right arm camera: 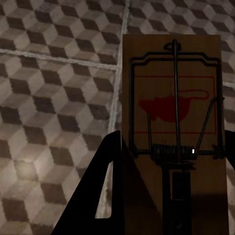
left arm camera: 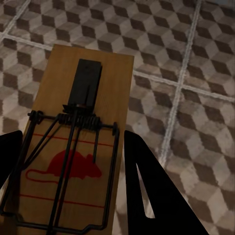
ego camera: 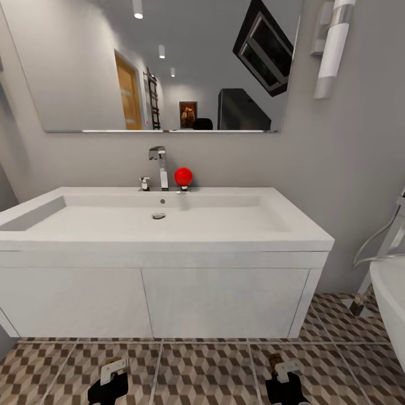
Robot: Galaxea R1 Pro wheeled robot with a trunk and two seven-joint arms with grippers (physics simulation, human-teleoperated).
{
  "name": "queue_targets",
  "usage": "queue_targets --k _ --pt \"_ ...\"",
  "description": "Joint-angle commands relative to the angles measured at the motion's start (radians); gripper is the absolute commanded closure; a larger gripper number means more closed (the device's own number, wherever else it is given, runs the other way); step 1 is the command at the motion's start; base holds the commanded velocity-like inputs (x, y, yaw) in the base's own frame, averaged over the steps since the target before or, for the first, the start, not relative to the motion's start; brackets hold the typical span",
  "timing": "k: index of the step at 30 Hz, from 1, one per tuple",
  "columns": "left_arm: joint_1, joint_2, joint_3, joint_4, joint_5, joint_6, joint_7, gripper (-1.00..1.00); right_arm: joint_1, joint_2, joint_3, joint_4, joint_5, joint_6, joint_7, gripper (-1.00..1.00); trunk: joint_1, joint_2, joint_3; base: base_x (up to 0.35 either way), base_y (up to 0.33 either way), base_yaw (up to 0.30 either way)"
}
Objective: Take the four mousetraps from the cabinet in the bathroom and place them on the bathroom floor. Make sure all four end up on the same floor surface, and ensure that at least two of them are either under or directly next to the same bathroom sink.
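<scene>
Each claw is pinching a mousetrap: the left gripper (left arm camera: 68,188) pinches one mousetrap (left arm camera: 81,137), the right gripper (right arm camera: 169,183) the other mousetrap (right arm camera: 174,122), both over the bathroom floor (ego camera: 202,371) at six o'clock from the sink (ego camera: 163,225). Dropped from here, a board could bounce, flip, or land well apart from the sink.

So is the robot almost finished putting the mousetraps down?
Not yet. Each gripper holds one mousetrap: the left gripper has a mousetrap between its fingers, the right gripper another mousetrap. Both are above the patterned floor, in front of the sink. No mousetrap can be seen lying on the tiles. The other two are out of sight, so setting these down and more remains.
</scene>
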Motion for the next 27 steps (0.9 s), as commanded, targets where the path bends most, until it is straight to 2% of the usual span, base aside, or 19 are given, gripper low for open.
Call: queue_targets --k 1,27 --pt "-0.001 0.001 -0.009 -0.001 0.003 -0.002 0.008 1.0 -0.001 0.0 0.006 0.001 -0.005 -0.003 0.001 1.0 0.0 0.0 -0.001 0.013 0.0 0.0" --pt "-0.001 0.004 -0.007 0.0 0.0 -0.002 0.011 1.0 -0.001 0.0 0.006 0.001 -0.005 -0.003 0.001 1.0 0.096 -0.175 -0.079 0.001 0.0 0.0"
